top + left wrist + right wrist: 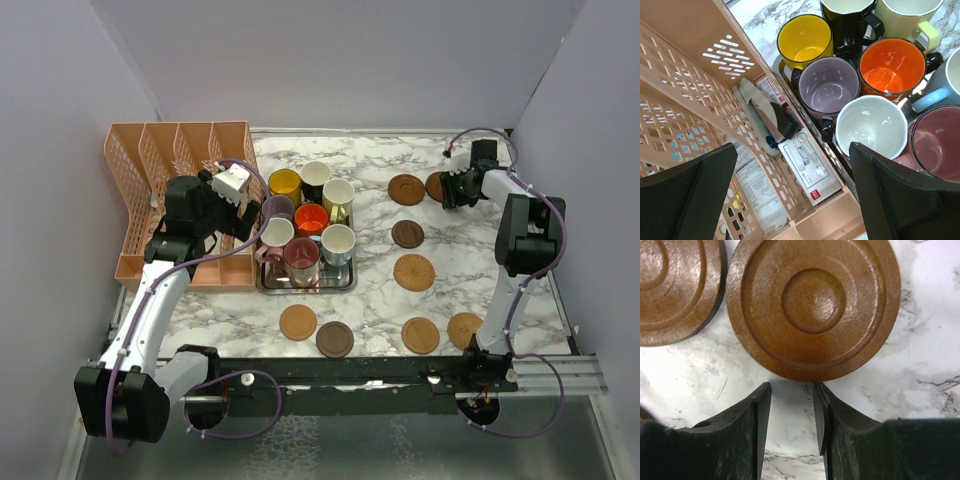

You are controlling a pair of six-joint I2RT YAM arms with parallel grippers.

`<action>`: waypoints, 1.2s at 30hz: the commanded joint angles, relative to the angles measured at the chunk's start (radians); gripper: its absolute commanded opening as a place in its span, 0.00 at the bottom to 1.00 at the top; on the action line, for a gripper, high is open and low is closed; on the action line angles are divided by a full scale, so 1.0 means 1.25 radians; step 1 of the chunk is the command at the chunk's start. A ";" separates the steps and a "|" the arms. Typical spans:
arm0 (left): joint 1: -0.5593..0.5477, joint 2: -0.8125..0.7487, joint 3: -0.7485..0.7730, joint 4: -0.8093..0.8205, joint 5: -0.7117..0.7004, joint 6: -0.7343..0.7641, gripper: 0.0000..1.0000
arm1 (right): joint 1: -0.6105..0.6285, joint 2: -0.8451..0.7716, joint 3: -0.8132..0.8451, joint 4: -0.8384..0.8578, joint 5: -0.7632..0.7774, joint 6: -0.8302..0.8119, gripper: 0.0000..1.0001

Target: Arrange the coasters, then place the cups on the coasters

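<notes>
Round, ring-grooved wooden coaster [812,305] on veined marble table [920,365] — right gripper [791,397] narrowly parted, empty; left gripper [792,150] spread wide, empty.

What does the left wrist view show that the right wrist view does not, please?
Only the left wrist view shows a yellow cup, a purple cup and an orange cup among others, beside a peach mesh basket, with the left gripper wide open. Only the right wrist view shows a whole coaster and a cropped coaster, ahead of the right gripper, jaws apart and empty. Both show the marble tabletop.
</notes>
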 commanded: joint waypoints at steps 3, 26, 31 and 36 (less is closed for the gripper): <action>-0.003 -0.012 -0.005 -0.002 0.019 0.004 0.99 | -0.003 -0.117 -0.083 0.002 -0.084 -0.003 0.44; -0.002 -0.007 -0.007 0.002 0.024 0.001 0.99 | 0.255 -0.335 -0.355 0.035 -0.058 0.002 0.80; -0.002 -0.008 -0.007 0.001 0.025 0.000 0.99 | 0.268 -0.305 -0.352 0.039 -0.045 -0.005 0.77; -0.002 -0.008 -0.008 0.002 0.025 0.001 0.99 | 0.272 -0.276 -0.343 0.042 -0.027 -0.008 0.72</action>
